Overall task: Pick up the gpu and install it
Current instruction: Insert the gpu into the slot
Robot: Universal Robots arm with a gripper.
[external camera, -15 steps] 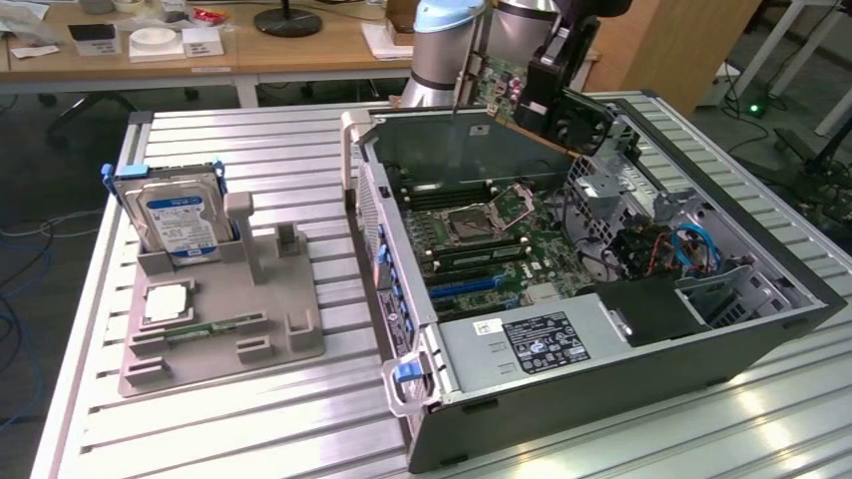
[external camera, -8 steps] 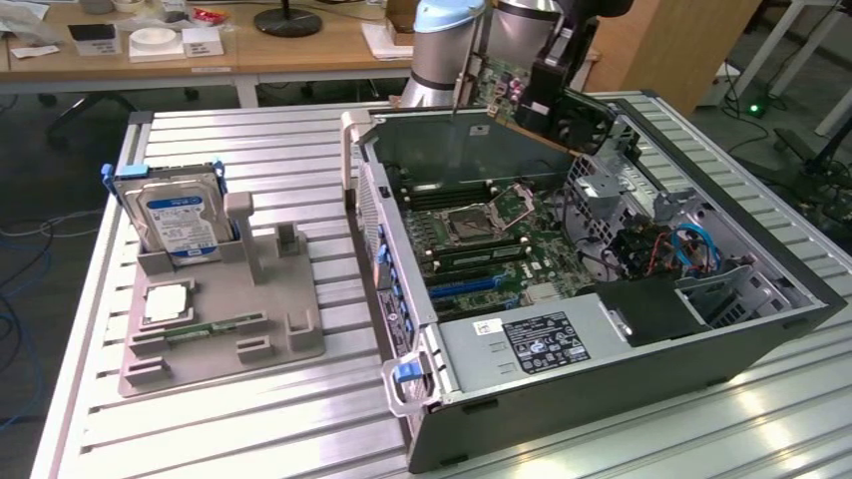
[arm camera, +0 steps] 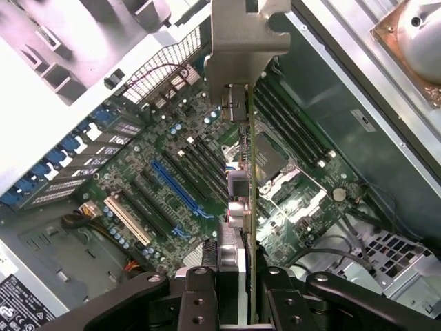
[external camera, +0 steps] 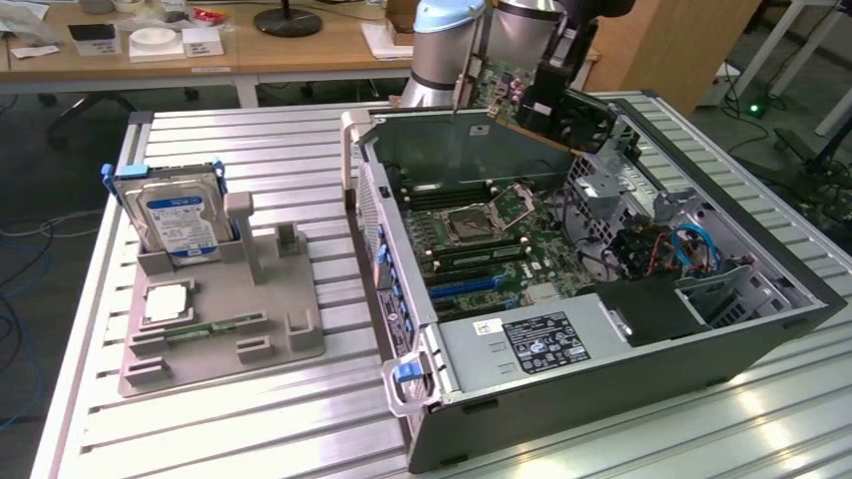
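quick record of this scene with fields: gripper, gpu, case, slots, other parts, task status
gripper: shut on the gpu
gpu: held on edge above the open case, metal bracket end away from the gripper, not in any slot
case: side open, motherboard exposed
slots: long blue slot is empty
other parts: hard drive upright on the grey stand, at the exterior view's left of the case
task status: gpu picked up, not installed
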